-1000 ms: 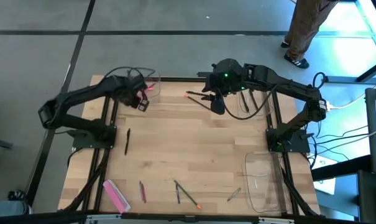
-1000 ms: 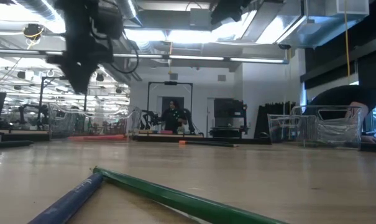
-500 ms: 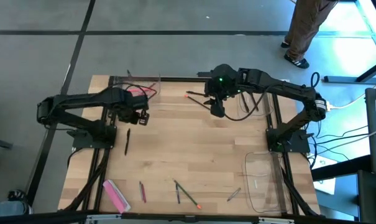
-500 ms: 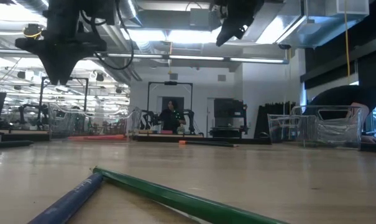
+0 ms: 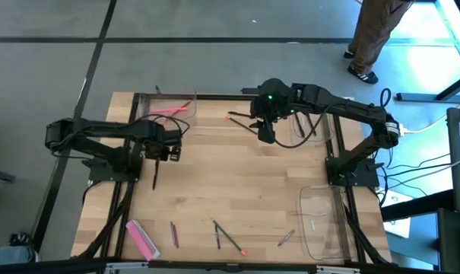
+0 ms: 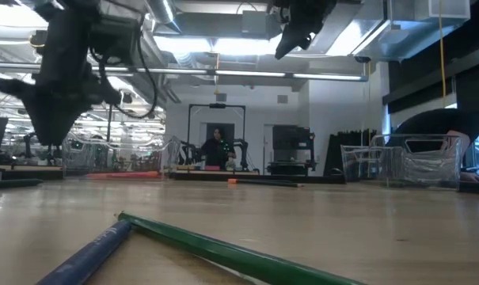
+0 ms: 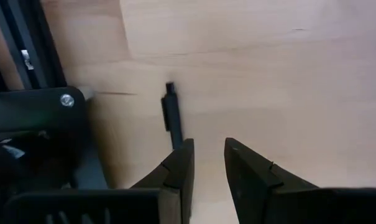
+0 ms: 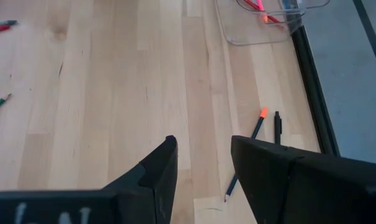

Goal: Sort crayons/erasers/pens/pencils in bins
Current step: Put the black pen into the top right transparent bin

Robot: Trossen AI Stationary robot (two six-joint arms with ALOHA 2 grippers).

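My left gripper point(image 5: 169, 148) point(image 7: 206, 163) points down, open, with nothing between its fingers. It hangs just above a black pen point(image 5: 155, 173) point(image 7: 172, 116) that lies flat on the table near the left edge. A clear bin point(image 5: 167, 106) at the far left holds pink-red crayons point(image 5: 169, 111). My right gripper point(image 5: 266, 131) point(image 8: 203, 168) is open and raised over the far middle, slanting down. Below it lie an orange-tipped pencil point(image 8: 247, 155) and another black pen point(image 8: 278, 127). More pencils point(image 5: 226, 237) lie near the front edge.
A second clear bin point(image 5: 313, 125) with dark pens stands at the far right, and a third point(image 5: 325, 224) at the near right. A flat pink eraser point(image 5: 142, 238) lies at the near left. In the low view a green pencil point(image 6: 223, 249) and a blue pencil point(image 6: 85, 257) lie close. A person stands beyond the table's far right corner.
My left gripper has left the far-left bin, moving toward the near edge and down while rolling about its own axis, and now hangs over the black pen. My right gripper sank a little early on, then kept still. Neither gap has changed.
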